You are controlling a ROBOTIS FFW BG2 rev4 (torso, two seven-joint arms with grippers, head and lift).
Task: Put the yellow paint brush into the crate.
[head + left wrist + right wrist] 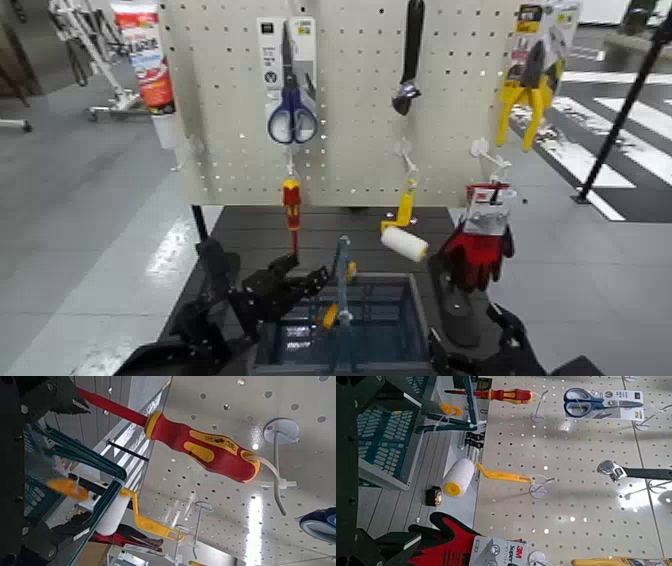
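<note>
The left tool (309, 268) gapes over the crate (418, 310), apparently so the paint brush (330, 316) can drop inside; the right tool (463, 325), spread and empty, waits near right.

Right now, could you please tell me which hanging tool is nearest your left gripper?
The red-and-yellow screwdriver, its tip pointing down close by the left gripper over the crate; the white roller hangs farther right.
</note>
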